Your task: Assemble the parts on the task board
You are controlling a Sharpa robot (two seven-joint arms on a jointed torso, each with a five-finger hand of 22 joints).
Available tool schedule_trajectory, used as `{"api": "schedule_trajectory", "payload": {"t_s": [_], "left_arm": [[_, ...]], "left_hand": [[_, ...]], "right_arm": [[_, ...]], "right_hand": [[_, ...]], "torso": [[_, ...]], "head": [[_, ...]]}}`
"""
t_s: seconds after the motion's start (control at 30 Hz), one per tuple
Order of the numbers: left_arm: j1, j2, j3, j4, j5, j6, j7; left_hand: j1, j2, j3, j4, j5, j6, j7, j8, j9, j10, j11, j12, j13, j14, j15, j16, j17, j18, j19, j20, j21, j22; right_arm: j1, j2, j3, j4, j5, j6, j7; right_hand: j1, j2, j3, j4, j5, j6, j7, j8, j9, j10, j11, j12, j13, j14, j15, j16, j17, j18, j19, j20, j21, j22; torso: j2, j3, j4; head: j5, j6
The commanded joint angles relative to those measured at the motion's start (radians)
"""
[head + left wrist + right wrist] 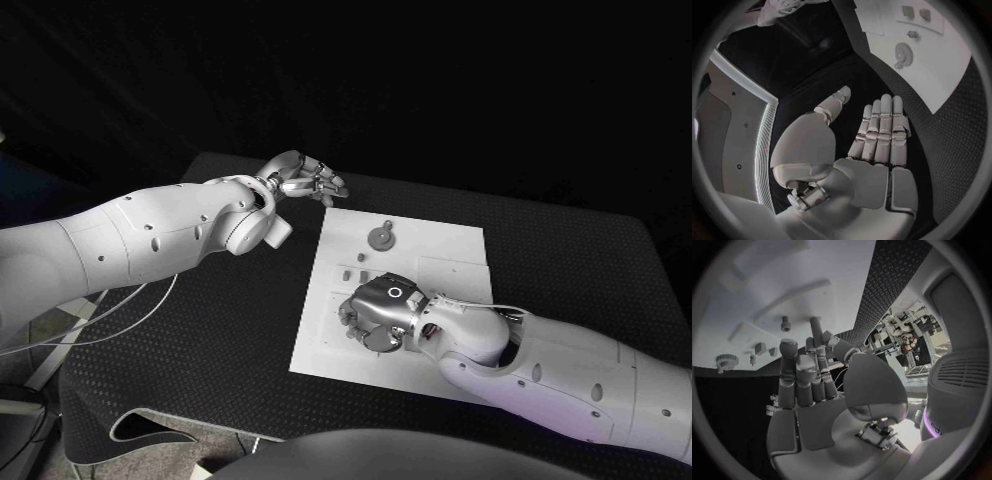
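Observation:
The white task board (433, 255) lies in the middle of the black table. A grey gear (381, 237) sits on its far part; it is also the gear (903, 54) and the gear (726, 361) in the wrist views. Small grey parts (358, 262) lie just in front of it, and a short peg (786, 324) stands on the board. My right hand (378, 318) hovers low over the board's near left part, fingers curled in with most likely a small part between them (807, 372). My left hand (303, 182) hangs off the board beyond its far left corner, flat and empty (879, 135).
The black mat (216, 340) runs wide to the left of the board and has a strip on its right. A loose white cable (116, 310) hangs by my left arm near the table's left edge.

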State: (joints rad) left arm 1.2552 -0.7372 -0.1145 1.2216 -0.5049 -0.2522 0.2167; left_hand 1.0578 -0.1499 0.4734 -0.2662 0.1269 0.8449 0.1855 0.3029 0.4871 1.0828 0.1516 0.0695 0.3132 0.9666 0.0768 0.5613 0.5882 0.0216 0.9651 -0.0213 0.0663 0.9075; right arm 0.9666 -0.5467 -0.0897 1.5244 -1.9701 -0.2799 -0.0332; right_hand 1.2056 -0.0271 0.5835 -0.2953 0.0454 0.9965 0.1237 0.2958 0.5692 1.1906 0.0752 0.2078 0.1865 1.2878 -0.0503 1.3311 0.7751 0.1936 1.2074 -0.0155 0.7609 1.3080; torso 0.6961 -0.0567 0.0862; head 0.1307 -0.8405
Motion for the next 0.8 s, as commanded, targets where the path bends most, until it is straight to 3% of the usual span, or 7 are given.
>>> {"api": "schedule_trajectory", "payload": {"t_s": [0.03, 0.5, 0.8], "left_arm": [[0.003, 0.000, 0.001, 0.003, 0.004, 0.011, 0.008], [0.003, -0.001, 0.001, 0.004, 0.003, 0.012, 0.008], [0.003, -0.001, 0.001, 0.005, 0.003, 0.013, 0.007]], "left_hand": [[0.001, 0.009, -0.006, -0.001, -0.004, 0.002, -0.004, 0.005, -0.002, -0.002, -0.003, 0.001, -0.002, 0.006, 0.001, -0.006, 0.002, -0.006, 0.001, 0.000, 0.005, -0.002], [0.001, 0.010, -0.006, -0.001, -0.004, 0.003, -0.004, 0.006, -0.002, -0.002, -0.003, 0.001, -0.002, 0.006, 0.001, -0.007, 0.003, -0.006, 0.001, 0.000, 0.005, -0.002], [0.001, 0.010, -0.006, -0.001, -0.004, 0.003, -0.004, 0.006, -0.002, -0.002, -0.003, 0.000, -0.002, 0.006, 0.001, -0.008, 0.004, -0.006, 0.001, 0.001, 0.005, -0.002]], "right_arm": [[-0.005, 0.001, -0.004, 0.001, 0.002, 0.019, 0.004], [-0.007, 0.005, -0.004, 0.010, 0.004, 0.021, 0.003], [-0.011, 0.014, -0.007, -0.012, 0.002, 0.032, 0.003]], "right_hand": [[0.010, 0.003, 0.002, 0.002, 0.003, 0.008, 0.000, 0.006, 0.000, 0.097, -0.030, 0.004, 0.000, -0.009, -0.015, 0.003, 0.001, 0.068, 0.000, -0.006, 0.004, 0.021], [0.009, 0.003, 0.002, 0.002, 0.003, 0.009, -0.001, 0.006, 0.000, 0.098, -0.030, 0.003, 0.000, -0.009, -0.016, 0.003, 0.001, 0.068, 0.000, -0.006, 0.005, 0.021], [0.009, 0.003, 0.002, 0.001, 0.003, 0.010, -0.001, 0.006, 0.000, 0.099, -0.030, 0.003, 0.001, -0.009, -0.016, 0.003, 0.002, 0.068, -0.001, -0.006, 0.005, 0.021]], "torso": [[0.000, 0.0002, 0.0005], [0.000, 0.0010, -0.0002], [0.000, 0.0009, 0.0002]], "head": [[0.000, -0.003], [0.001, -0.005], [0.001, -0.006]]}}
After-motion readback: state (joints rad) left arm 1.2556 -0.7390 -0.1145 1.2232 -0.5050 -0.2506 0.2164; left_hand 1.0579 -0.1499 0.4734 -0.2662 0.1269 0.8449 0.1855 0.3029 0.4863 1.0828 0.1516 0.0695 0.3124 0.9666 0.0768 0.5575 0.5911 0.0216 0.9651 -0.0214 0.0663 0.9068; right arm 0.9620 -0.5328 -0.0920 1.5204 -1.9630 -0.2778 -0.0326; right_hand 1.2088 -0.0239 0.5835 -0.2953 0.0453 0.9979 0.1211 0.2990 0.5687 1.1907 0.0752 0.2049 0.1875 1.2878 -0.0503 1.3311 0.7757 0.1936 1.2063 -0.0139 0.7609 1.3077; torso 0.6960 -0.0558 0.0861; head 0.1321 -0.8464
